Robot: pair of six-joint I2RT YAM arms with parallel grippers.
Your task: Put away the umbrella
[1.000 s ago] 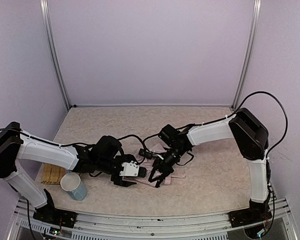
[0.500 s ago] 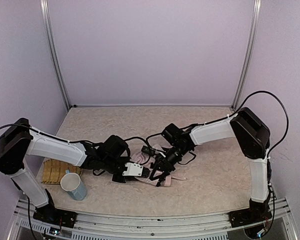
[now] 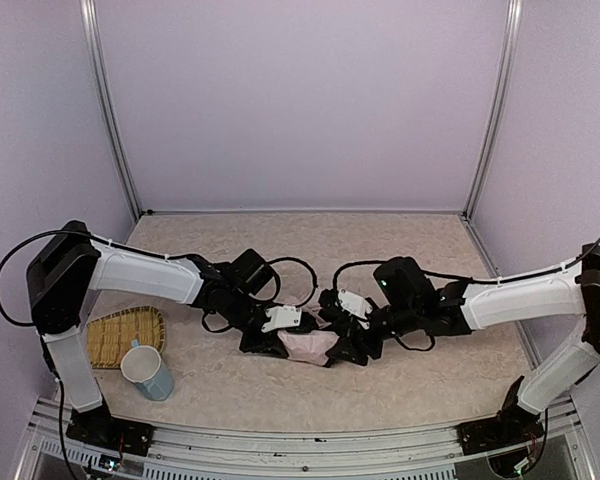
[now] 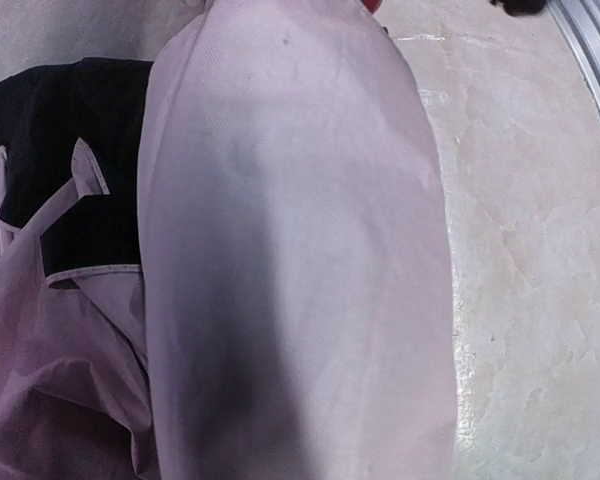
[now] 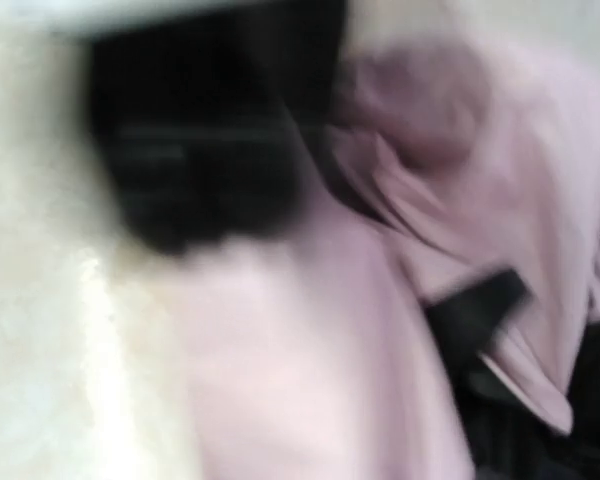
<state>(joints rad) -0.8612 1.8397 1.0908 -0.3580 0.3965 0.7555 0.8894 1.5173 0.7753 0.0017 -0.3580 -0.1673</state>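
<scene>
The umbrella (image 3: 308, 346) lies as a crumpled pale pink bundle with black lining on the table, between my two grippers. My left gripper (image 3: 286, 333) comes in from the left with its tip on the pink fabric. In the left wrist view a roll of the umbrella (image 4: 290, 250) fills the frame and runs down into the jaws, hiding the fingers; black lining (image 4: 70, 170) shows at the left. My right gripper (image 3: 343, 336) meets the bundle from the right. The right wrist view is blurred: pink umbrella (image 5: 310, 330) close up, no fingers visible.
A woven tray (image 3: 120, 335) lies at the front left with a pale blue cup (image 3: 148, 370) standing at its near edge. Black cables loop over the table behind both grippers. Walls close in the back and sides.
The right arm has swung out to the side and now reaches the umbrella from the right. The left arm has stretched further right onto the fabric. The bundle sits about where it was.
</scene>
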